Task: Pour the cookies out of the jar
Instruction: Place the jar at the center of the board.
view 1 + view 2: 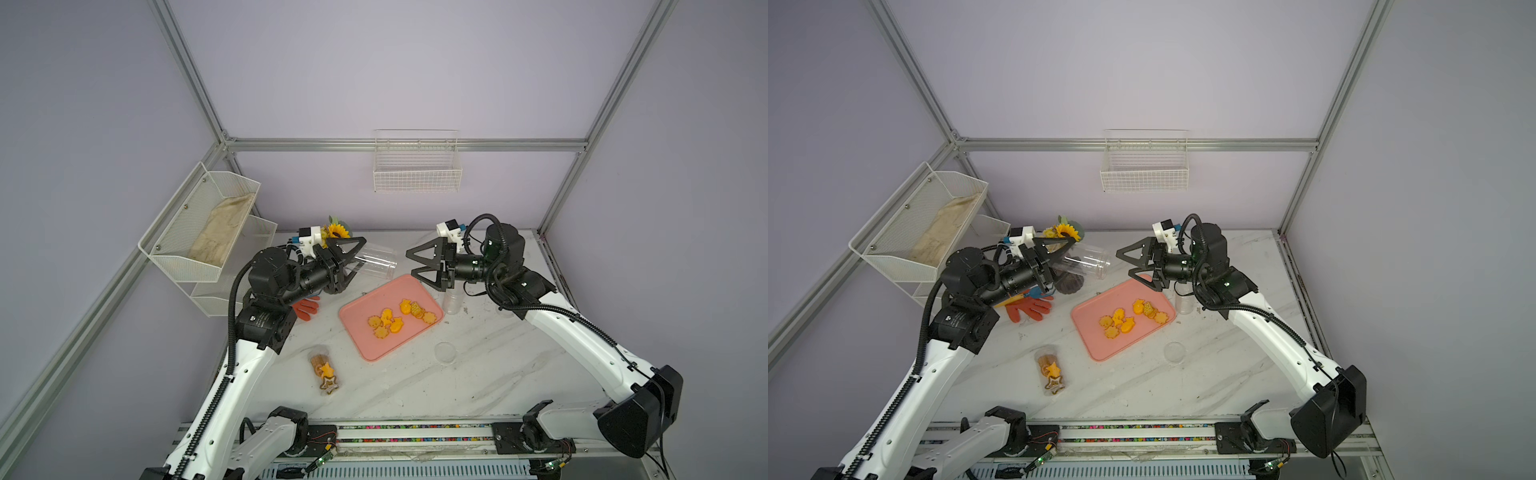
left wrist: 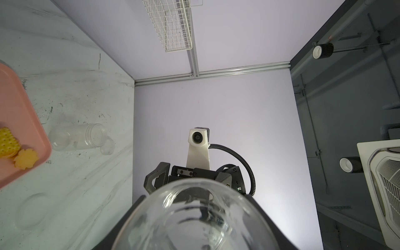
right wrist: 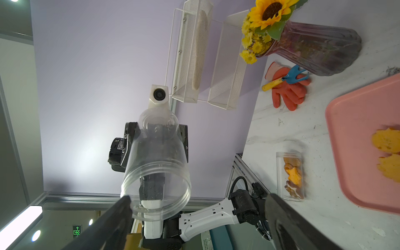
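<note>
Far left: white mesh two-bin wall rack [image 1: 178, 224], beige cloth [image 1: 224, 228] in upper bin.

On white marbled tabletop [image 1: 415, 386] by left arm: orange-red rubber glove [image 1: 1030, 309] lying flat, w/ small blue-headed, yellow-handled garden tool [image 3: 283, 79] across it. Just behind: dark ribbed glass vase [image 3: 320, 49], upright, w/ yellow sunflower bouquet [image 3: 270, 10].

Left gripper [image 1: 360, 254]: clenched on base end of clear plastic jar [image 1: 380, 262]. Jar is held off the table, approx horiz, open mouth twd right gripper and near tray's far corner in both top views. Wall reads clear right through in right wrist view.

Front-left on table: second clear jar [image 1: 325, 372] on its side. Brown + orange biscuits inside, star-shaped one on top.

Centre: pink rectangular plastic tray [image 1: 365, 345], set at an angle to table edge. The cookies [image 1: 387, 316] are small flat orange-yellow pieces, flower/animal shapes, approx eight. They lie loose on the tray in two clusters, mid to right part.

Back wall above centre: white wire basket [image 1: 417, 166].

Right gripper [image 1: 409, 263]: released, jaws spread wide. Faces jar mouth, near but apart in top views.

Right of tray: round clear lid [image 1: 445, 352] flat on table near tray's front-right edge. Small clear threaded-neck jar [image 1: 452, 300] just beside tray's right corner, appears upright.
</note>
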{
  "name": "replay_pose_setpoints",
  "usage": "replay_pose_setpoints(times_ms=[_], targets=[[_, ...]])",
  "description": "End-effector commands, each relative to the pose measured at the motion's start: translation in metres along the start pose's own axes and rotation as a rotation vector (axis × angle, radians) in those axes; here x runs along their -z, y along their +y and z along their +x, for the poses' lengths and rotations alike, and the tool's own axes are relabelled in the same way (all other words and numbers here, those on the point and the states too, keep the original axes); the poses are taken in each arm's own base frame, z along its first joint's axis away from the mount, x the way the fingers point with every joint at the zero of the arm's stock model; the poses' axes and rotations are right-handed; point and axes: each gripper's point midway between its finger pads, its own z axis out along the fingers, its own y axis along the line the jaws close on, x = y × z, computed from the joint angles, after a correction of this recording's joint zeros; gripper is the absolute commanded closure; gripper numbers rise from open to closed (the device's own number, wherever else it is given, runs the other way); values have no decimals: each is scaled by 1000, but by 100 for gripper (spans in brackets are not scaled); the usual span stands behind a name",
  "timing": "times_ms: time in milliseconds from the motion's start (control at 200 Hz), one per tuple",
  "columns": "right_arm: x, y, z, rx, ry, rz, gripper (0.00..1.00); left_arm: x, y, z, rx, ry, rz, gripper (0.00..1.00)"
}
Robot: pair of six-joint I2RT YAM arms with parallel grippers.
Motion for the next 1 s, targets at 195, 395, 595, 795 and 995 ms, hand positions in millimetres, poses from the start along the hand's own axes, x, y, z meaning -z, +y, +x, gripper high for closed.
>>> replay_pose_setpoints(times_ms=[195, 395, 595, 795, 995], targets=[[-12, 47, 5, 58, -6, -125, 3, -2, -1, -1, -15, -14, 32, 38], [-24, 53, 20, 61, 28, -136, 2, -3, -2, 1, -17, -8, 34, 38], [-39, 54, 26, 59, 53, -142, 3, -4, -3, 3, -18, -4, 35, 38], [-49, 59, 30, 63, 63, -155, 3, -4, -2, 4, -18, -4, 35, 38], [-51, 63, 28, 69, 49, -164, 10, -3, -4, 4, -20, -3, 39, 38]])
